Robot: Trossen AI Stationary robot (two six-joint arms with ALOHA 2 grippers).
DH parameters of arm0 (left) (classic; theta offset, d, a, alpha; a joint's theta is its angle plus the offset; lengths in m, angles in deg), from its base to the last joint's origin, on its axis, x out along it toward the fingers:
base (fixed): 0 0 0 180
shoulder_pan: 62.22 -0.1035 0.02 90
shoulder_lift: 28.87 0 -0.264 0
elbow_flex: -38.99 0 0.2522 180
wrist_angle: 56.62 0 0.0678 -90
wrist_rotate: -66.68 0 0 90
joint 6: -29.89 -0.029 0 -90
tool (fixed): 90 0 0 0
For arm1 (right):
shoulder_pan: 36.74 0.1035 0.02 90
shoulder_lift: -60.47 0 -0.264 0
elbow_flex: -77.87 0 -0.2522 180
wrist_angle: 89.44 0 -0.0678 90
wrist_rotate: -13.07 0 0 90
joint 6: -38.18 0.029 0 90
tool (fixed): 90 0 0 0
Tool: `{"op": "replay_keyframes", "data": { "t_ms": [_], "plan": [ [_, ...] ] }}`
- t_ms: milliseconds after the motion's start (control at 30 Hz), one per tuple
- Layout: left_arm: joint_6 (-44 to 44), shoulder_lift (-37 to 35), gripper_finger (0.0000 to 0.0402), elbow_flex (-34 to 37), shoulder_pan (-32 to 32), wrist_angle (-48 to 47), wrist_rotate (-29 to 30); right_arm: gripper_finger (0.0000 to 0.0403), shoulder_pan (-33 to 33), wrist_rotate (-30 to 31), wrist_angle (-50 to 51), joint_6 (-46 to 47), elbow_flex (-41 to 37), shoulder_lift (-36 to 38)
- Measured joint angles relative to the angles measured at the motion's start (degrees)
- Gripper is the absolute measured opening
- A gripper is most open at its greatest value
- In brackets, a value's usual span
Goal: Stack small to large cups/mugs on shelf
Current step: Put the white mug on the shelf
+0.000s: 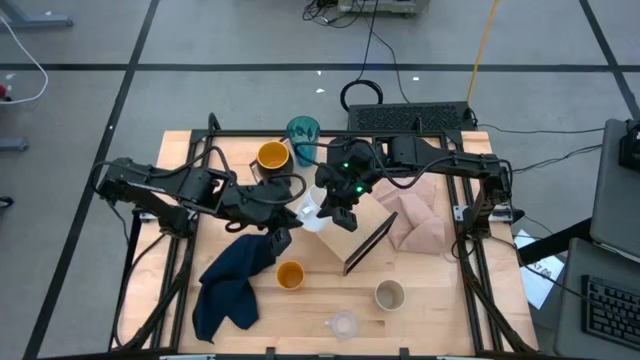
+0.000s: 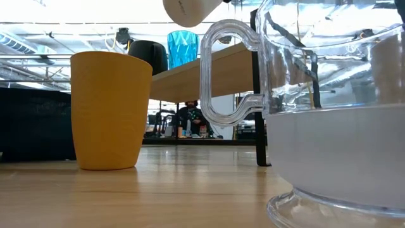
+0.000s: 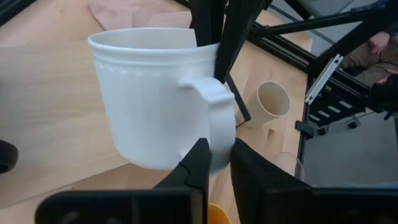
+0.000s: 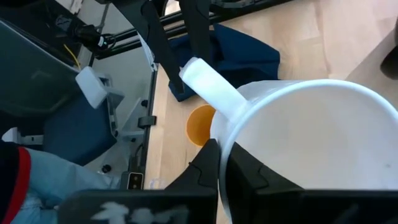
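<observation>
A white mug (image 1: 313, 211) hangs over the table's middle, held by both grippers. My left gripper (image 3: 217, 165) comes from the left and is shut on its handle. My right gripper (image 4: 224, 165) comes from the right and is shut on its rim. Beside them the light-wood shelf (image 1: 345, 243) stands on its dark end support (image 2: 259, 107). The teal tumbler (image 1: 302, 130) and the yellow mug (image 1: 272, 155) stand at the far side. The small orange cup (image 1: 290, 274), the beige cup (image 1: 389, 294) and the clear cup (image 1: 343, 323) stand on their bases near the front edge. My left gripper pinches the lower part of the mug's handle (image 3: 219, 144) between its two fingers, slanting down from the table's left. The mug is tilted and lifted clear of the table. My right gripper has the mug's rim (image 4: 231, 138) next to the handle, one finger inside the mug and one outside. Its fingers slant down from the table's right.
A dark blue cloth (image 1: 235, 280) lies at the front left and a pinkish cloth (image 1: 415, 220) at the right, behind the shelf. Bare wood shows at the near right and far left. A black frame runs along the table's edges.
</observation>
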Motion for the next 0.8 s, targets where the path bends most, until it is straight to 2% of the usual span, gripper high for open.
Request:
{"op": "replay_keyframes", "data": {
  "t_ms": [733, 800],
  "plan": [
    [-0.3, 0.0, 0.004, -0.1, 0.0, -3.2, -0.2, 0.0, 1.0, -0.9, 1.3, 1.0, 0.0, 0.0],
    [0.3, 0.0, 0.0049, -0.1, 0.0, -3.3, 0.1, 0.0, 1.1, -0.9, 1.6, 1.1, 0.0, 0.1]
  ]
}}
